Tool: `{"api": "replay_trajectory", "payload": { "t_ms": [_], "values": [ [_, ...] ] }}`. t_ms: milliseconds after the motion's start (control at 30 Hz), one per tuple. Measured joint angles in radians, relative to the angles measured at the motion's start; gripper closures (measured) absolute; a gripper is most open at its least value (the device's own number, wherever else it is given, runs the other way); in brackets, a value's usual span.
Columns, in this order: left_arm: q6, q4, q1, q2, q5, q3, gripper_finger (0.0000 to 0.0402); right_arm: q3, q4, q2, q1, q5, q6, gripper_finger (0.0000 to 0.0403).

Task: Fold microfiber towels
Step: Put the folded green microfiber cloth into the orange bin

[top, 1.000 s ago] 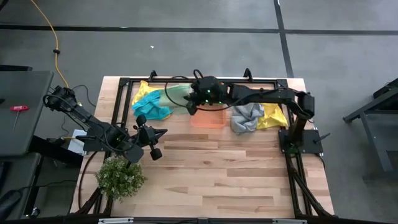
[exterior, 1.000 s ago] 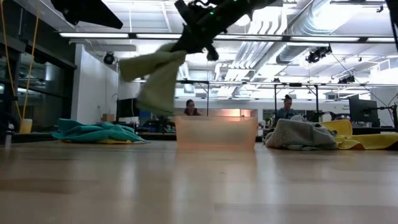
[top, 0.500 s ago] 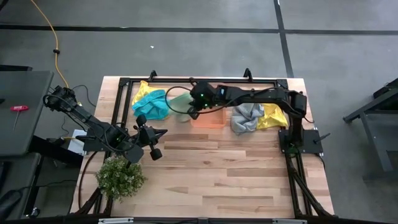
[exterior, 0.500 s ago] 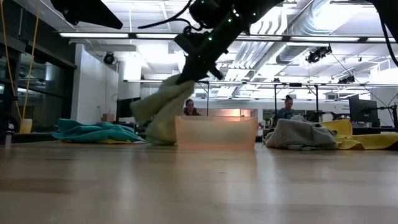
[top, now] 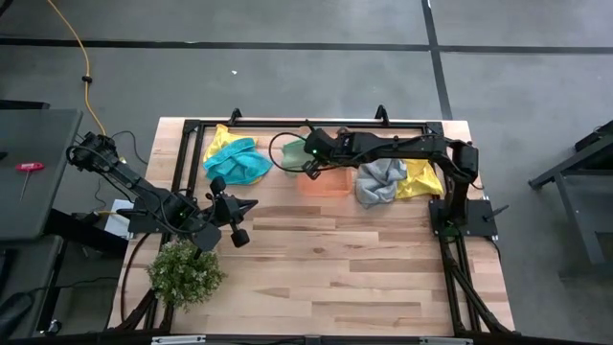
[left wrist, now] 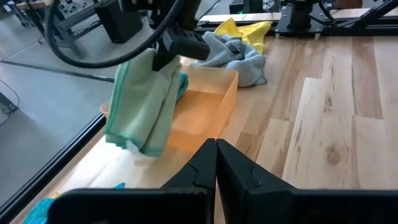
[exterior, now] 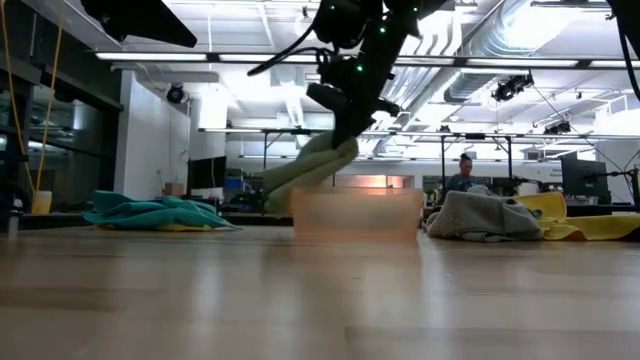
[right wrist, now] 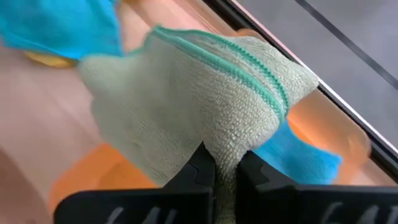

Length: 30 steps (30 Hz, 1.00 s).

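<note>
My right gripper [top: 308,153] is shut on a folded light green towel [left wrist: 143,106] that hangs at the left end of the orange bin [top: 330,182]. Something blue [right wrist: 305,155] lies inside the bin. A teal towel [top: 239,165] lies crumpled on a yellow one [top: 220,139] at the far left. To the right of the bin lie a grey towel [top: 381,180] and another yellow towel [top: 420,179]. My left gripper [top: 244,206] waits shut above the table's left part, holding nothing. My right gripper pinches a bunched fold of the green towel [right wrist: 227,149] between its two fingers, several layers thick. The fingers slant down from the table's right side. The towel hangs below them [exterior: 305,172], its lower end at about the height of the bin's rim; whether it touches the bin I cannot tell.
A small bushy plant [top: 185,273] stands at the near left corner. A black frame [top: 316,123] runs along the table's far edge. The bare wooden tabletop [top: 345,259] spreads out in the near half. People sit in the room beyond [exterior: 462,172].
My right gripper has sunk and tipped its fingers steeply downward, staying shut. The green towel, which hung high to the left of the bin, has come down and swung toward the bin's left end.
</note>
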Motion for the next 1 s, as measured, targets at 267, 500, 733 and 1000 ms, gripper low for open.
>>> {"api": "replay_trajectory", "payload": {
  "t_ms": [267,500,733,1000],
  "values": [
    [0.000,-0.003,0.000,0.000,0.000,0.000,0.0401,0.000,-0.163,0.000,0.000,0.104,0.089,0.0402],
    [0.000,-0.003,0.000,0.000,0.000,0.000,0.0402,-0.003,-0.348,0.003,-0.005,0.138,0.170,0.0402],
    [0.000,-0.006,0.000,0.000,0.008,0.000,0.0402,-0.084,-0.394,0.006,-0.019,0.139,0.222,0.0402],
    [0.000,-0.007,0.000,0.000,0.018,0.000,0.0401,-0.207,-0.404,0.006,-0.036,0.143,0.257,0.0402]
  ]
}}
